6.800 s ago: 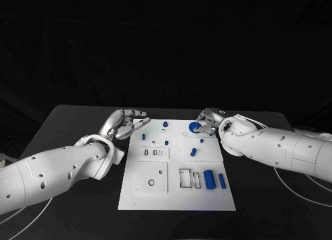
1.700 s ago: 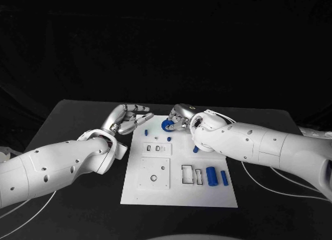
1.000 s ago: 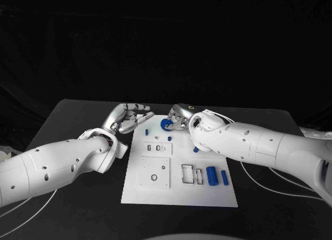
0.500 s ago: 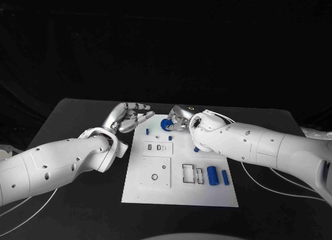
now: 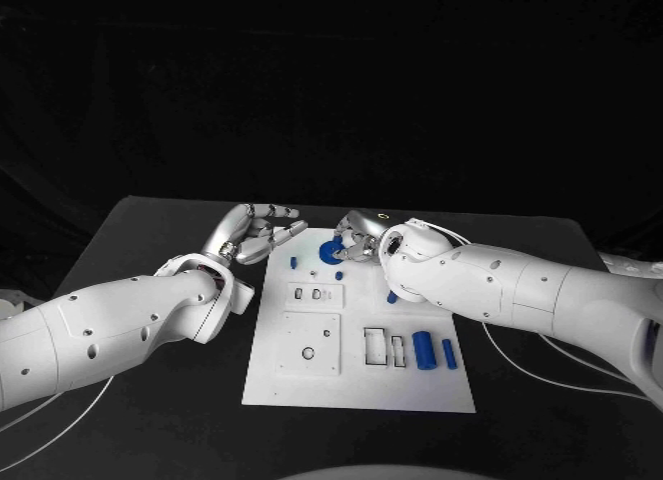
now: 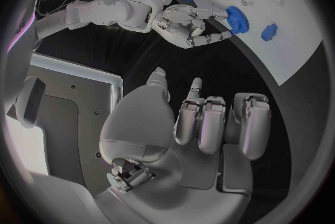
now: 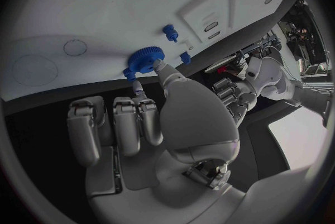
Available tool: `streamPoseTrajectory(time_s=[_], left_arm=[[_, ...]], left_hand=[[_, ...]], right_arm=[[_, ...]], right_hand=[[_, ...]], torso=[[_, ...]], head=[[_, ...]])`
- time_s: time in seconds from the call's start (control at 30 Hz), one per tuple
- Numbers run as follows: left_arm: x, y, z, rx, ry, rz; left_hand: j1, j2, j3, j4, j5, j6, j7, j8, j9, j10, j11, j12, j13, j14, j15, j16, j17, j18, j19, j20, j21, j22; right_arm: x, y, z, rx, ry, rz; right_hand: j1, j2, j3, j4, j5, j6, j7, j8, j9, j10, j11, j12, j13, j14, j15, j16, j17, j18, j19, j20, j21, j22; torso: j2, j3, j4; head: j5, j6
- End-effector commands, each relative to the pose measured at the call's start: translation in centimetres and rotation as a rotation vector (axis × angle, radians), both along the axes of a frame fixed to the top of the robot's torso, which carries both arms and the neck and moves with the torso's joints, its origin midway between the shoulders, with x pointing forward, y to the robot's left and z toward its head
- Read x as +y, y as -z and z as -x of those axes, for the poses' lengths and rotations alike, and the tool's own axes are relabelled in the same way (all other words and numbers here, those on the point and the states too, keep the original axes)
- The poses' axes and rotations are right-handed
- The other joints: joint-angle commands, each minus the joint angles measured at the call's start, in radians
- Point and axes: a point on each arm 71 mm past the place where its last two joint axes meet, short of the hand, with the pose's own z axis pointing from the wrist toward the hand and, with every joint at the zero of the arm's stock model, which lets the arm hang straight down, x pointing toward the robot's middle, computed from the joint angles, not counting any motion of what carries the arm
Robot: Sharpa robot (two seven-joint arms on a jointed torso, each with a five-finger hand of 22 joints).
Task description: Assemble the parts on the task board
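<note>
The white task board (image 5: 360, 390) lies mid-table. My right hand (image 5: 360, 237) is over its far edge and pinches a blue toothed gear (image 5: 333, 250) between thumb and a finger; the right wrist view shows that gear (image 7: 145, 59) close to the board (image 7: 84, 6). Whether it touches the board I cannot tell. My left hand (image 5: 256, 232) hovers just off the board's far left corner, fingers apart and slightly bent, holding nothing. In the left wrist view the left hand (image 6: 202, 123) faces the right hand (image 6: 185, 25) and the gear (image 6: 235, 18).
Small blue pegs (image 5: 292, 262) (image 5: 340, 273) (image 5: 392, 298) stand on the board's far half. Two blue cylinders (image 5: 422, 351) (image 5: 448, 352) lie at its near right beside rectangular slots (image 5: 373, 347). A square plate with a hole (image 5: 308, 346) sits near left. Black table surrounds the board.
Since the oldest frame the right hand has carried the gear leftward along the board's far edge, towards the left hand. Over the last second both hands have barely moved.
</note>
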Motion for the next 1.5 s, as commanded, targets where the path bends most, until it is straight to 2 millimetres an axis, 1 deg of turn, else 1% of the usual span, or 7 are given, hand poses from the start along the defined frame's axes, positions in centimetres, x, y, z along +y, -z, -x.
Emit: streamPoseTrajectory(time_s=[0.03, 0.23, 0.47, 0.57, 0.87, 1.13, 1.5], left_arm=[[-0.2, -0.2, 0.1, -0.013, 0.011, 0.002], [-0.1, -0.2, 0.1, -0.013, 0.01, 0.002], [-0.1, -0.2, 0.1, -0.013, 0.01, 0.001], [-0.1, -0.1, 0.0, -0.011, 0.01, -0.001], [-0.4, 0.5, -0.3, -0.004, 0.015, -0.012], [-0.3, 1.1, -0.4, 0.004, 0.016, -0.017], [-0.1, 1.6, -0.5, 0.012, 0.011, -0.023]], left_hand=[[0.008, -0.003, -0.007, 0.0, 0.003, 0.009, -0.001, -0.003, -0.001, 0.104, -0.007, 0.002, 0.263, 0.106, -0.006, 0.003, 0.263, -0.007, 0.103, 0.004, 0.002, 0.263], [0.008, -0.003, -0.007, 0.0, 0.003, 0.009, -0.001, -0.003, -0.001, 0.104, -0.007, 0.002, 0.263, 0.106, -0.006, 0.003, 0.263, -0.007, 0.103, 0.004, 0.002, 0.263], [0.008, -0.003, -0.007, 0.0, 0.003, 0.009, -0.001, -0.003, -0.001, 0.104, -0.007, 0.002, 0.263, 0.106, -0.006, 0.003, 0.263, -0.007, 0.103, 0.004, 0.002, 0.263], [0.009, -0.002, -0.008, 0.0, 0.003, 0.01, -0.001, -0.004, -0.001, 0.104, -0.007, 0.002, 0.263, 0.106, -0.006, 0.003, 0.263, -0.007, 0.103, 0.004, 0.002, 0.263], [0.01, -0.002, -0.008, 0.001, 0.003, 0.01, -0.001, -0.004, -0.001, 0.104, -0.007, 0.002, 0.263, 0.106, -0.006, 0.003, 0.263, -0.007, 0.103, 0.004, 0.002, 0.263], [0.01, -0.001, -0.009, 0.0, 0.003, 0.01, -0.001, -0.004, -0.001, 0.104, -0.007, 0.002, 0.263, 0.106, -0.006, 0.003, 0.263, -0.007, 0.103, 0.004, 0.002, 0.263], [0.01, -0.001, -0.009, 0.0, 0.003, 0.01, -0.001, -0.004, -0.001, 0.104, -0.007, 0.002, 0.263, 0.106, -0.006, 0.003, 0.263, -0.007, 0.103, 0.004, 0.002, 0.263]], right_arm=[[-0.1, -0.2, 0.2, -0.027, -0.008, -0.015], [-0.8, -0.6, 0.6, -0.066, -0.01, -0.085], [-2.8, -2.3, 1.8, -0.128, -0.002, -0.204], [-4.5, -3.6, 2.5, -0.133, 0.018, -0.257], [-10.3, -6.0, 4.6, -0.075, 0.089, -0.305], [-14.3, -5.6, 6.1, -0.089, 0.091, -0.271], [-18.3, -2.7, 6.1, 0.013, 0.13, -0.184]], right_hand=[[-0.007, -0.002, -0.003, -0.005, -0.006, -0.011, -0.003, -0.003, -0.003, 0.103, -0.008, 0.004, 0.264, 0.104, -0.008, 0.004, 0.263, -0.007, 0.105, -0.009, 0.004, 0.263], [-0.015, 0.008, -0.004, 0.0, -0.01, 0.059, -0.013, 0.031, 0.008, 0.103, -0.013, 0.004, 0.264, 0.104, -0.017, 0.004, 0.263, -0.007, 0.105, -0.02, 0.004, 0.263], [-0.045, 0.023, -0.007, 0.024, -0.001, 0.189, -0.002, 0.083, 0.031, 0.103, -0.002, 0.004, 0.264, 0.104, -0.009, 0.004, 0.263, -0.007, 0.105, -0.016, 0.004, 0.263], [-0.059, 0.023, -0.01, 0.034, 0.015, 0.205, 0.001, 0.083, 0.032, 0.103, 0.001, 0.004, 0.264, 0.104, -0.006, 0.004, 0.263, -0.007, 0.105, -0.013, 0.004, 0.263], [-0.084, 0.005, -0.022, 0.045, 0.031, 0.168, 0.012, 0.047, 0.023, 0.103, 0.01, 0.004, 0.264, 0.104, 0.019, 0.004, 0.263, -0.007, 0.105, 0.008, 0.004, 0.263], [-0.051, -0.008, -0.01, 0.018, 0.077, 0.082, -0.029, 0.003, 0.01, 0.103, -0.04, 0.004, 0.264, 0.104, -0.022, 0.004, 0.263, -0.007, 0.105, -0.022, 0.004, 0.263], [0.008, -0.018, 0.018, -0.028, 0.097, 0.07, -0.035, 0.004, 0.012, 0.103, -0.048, 0.004, 0.264, 0.104, -0.034, 0.004, 0.263, -0.007, 0.105, -0.037, 0.004, 0.263]], torso=[[0.0, 0.0009, 0.0023], [-0.001, 0.0009, -0.0019], [-0.001, 0.0003, -0.003], [-0.004, 0.0002, -0.003], [-0.014, 0.0044, -0.0078], [-0.022, 0.0123, -0.0137], [-0.029, 0.0138, -0.0185]], head=[[0.0, 0.001], [0.006, 0.0], [0.005, 0.0], [0.003, -0.002], [-0.006, 0.003], [-0.018, 0.001], [-0.073, 0.0]])
